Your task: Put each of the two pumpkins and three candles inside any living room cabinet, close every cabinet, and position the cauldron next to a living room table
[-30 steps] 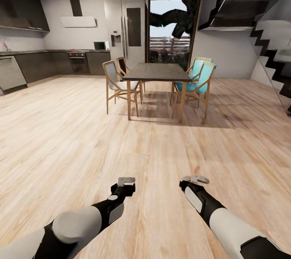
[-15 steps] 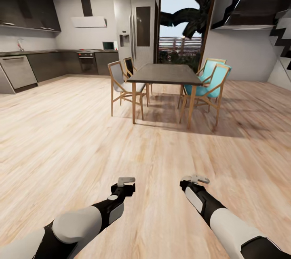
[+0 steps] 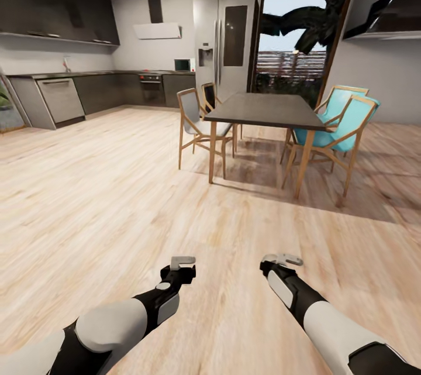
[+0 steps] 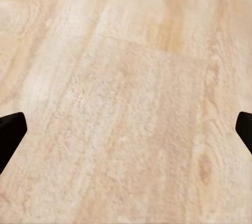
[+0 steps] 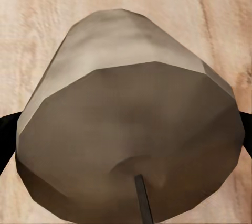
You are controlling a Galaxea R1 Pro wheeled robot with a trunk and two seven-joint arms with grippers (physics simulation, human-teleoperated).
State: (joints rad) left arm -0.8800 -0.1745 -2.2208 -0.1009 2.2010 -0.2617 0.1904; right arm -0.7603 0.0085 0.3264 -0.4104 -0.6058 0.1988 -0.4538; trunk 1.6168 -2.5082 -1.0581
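Observation:
A candle (image 5: 131, 129), a stout grey-brown cylinder with a dark wick, sits between the dark fingertips of my right gripper (image 5: 126, 145), which is shut on it over the plank floor. In the head view my right gripper (image 3: 281, 259) hangs low in front of me. My left gripper (image 3: 182, 260) is level with it and stands open; in the left wrist view its fingertips (image 4: 10, 135) sit wide apart with bare floor between them. The pumpkins, cabinet, cauldron and coffee table are out of view.
Ahead to the right stands a dark dining table (image 3: 263, 110) with wooden chairs (image 3: 196, 123) and turquoise chairs (image 3: 345, 123). Kitchen counters (image 3: 88, 91) and a fridge (image 3: 225, 41) line the far wall. Light wood floor (image 3: 117, 188) stretches ahead and left.
The whole view has swung left, so the table and kitchen slid right in the picture. Both arms keep their pose, and the candle stays in the right gripper.

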